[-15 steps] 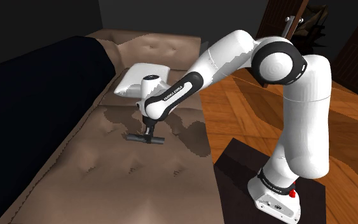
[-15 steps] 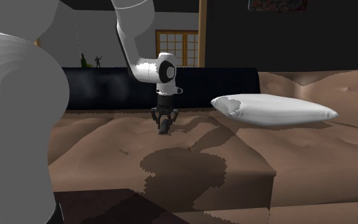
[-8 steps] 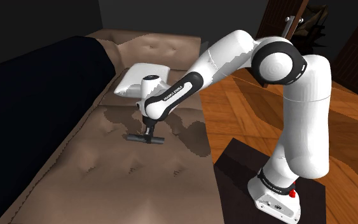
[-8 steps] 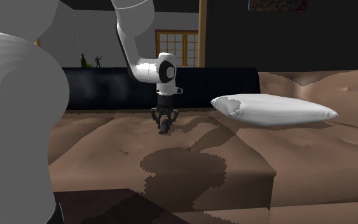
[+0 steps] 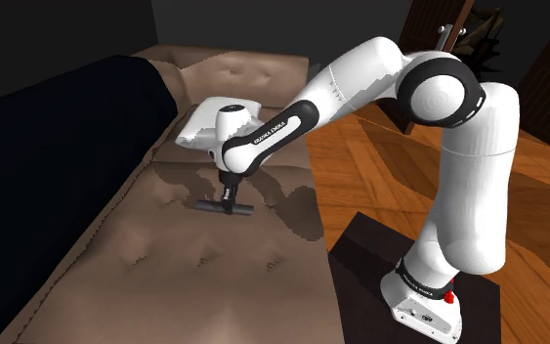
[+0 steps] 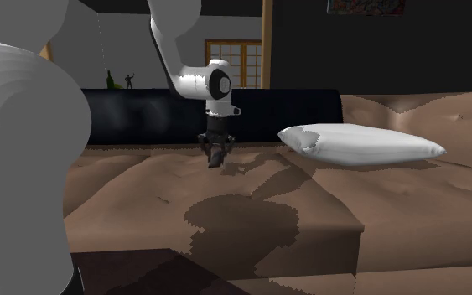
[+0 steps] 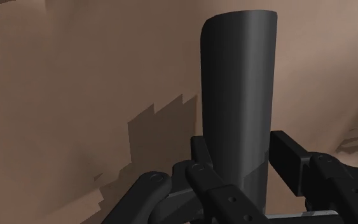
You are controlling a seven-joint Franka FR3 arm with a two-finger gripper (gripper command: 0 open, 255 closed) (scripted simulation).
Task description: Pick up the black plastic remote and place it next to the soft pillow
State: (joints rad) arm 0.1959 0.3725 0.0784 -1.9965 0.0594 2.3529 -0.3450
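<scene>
Both fingers of the pincer press against the long sides of the dark grey remote, pinching it across its width. In the shoulder view the remote hangs level under the hand, crosswise to the fingers. It looks just clear of the brown sofa seat, and in the wrist view its shadow falls on the cushion apart from it. The white pillow lies on the same seat, to the second exterior view's right of the pincer, near it but not touching.

By my reading the grasp is made and the lift is under way, so the carry to the pillow is the step in hand. The next move calls for a short sideways travel toward the pillow, with enough height that the remote's ends do not drag on the soft cushion. Then comes a gentle descent onto bare seat just beside the pillow, not on top of it, before the fingers spread.
</scene>
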